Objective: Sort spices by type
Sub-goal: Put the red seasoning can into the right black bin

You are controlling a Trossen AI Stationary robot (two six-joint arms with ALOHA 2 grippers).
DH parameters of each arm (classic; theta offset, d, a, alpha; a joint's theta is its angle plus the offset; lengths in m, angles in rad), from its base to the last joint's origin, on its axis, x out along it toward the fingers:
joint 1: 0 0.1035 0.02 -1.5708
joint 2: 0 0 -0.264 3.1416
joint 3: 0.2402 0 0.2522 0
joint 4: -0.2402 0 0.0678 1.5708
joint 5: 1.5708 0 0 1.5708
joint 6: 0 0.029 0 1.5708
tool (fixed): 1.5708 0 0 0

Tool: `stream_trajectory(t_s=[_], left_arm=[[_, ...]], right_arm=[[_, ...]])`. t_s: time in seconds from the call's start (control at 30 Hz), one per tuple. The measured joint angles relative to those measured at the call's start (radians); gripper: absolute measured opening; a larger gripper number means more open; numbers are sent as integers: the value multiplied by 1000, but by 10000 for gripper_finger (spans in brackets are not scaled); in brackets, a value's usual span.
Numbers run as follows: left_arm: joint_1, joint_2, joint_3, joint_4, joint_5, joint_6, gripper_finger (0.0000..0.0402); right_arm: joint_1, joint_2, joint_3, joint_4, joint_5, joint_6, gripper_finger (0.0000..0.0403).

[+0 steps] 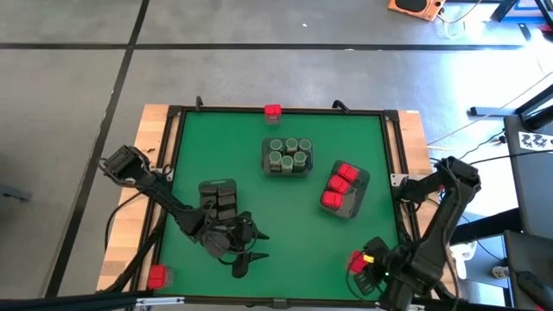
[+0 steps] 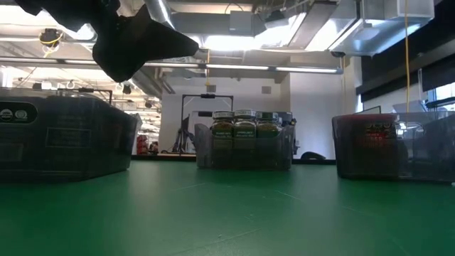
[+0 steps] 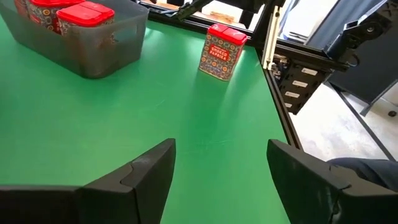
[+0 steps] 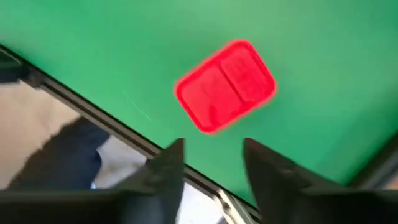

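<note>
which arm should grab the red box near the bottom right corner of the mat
The right arm. Its claw hangs open directly over that red box, while the left claw sits open across the mat beside the tray of dark tins.

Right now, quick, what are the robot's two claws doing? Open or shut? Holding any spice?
Left gripper: open, empty, above the green mat.
Right gripper: open, empty, hovering above a red spice box.
</note>
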State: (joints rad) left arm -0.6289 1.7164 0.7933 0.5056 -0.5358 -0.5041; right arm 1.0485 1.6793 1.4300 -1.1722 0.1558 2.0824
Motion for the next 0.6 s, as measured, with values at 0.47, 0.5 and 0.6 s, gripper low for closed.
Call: stream_trajectory(t_s=[0.47, 0.5, 0.6], left_arm=[[0, 0, 0, 0, 0, 6, 250], [0, 0, 0, 0, 0, 6, 250], [0, 0, 0, 0, 0, 6, 250]], right_arm=[[-67, 92, 0, 18, -24, 27, 388], [-67, 97, 0, 14, -29, 27, 392], [-67, 117, 0, 10, -24, 35, 396]])
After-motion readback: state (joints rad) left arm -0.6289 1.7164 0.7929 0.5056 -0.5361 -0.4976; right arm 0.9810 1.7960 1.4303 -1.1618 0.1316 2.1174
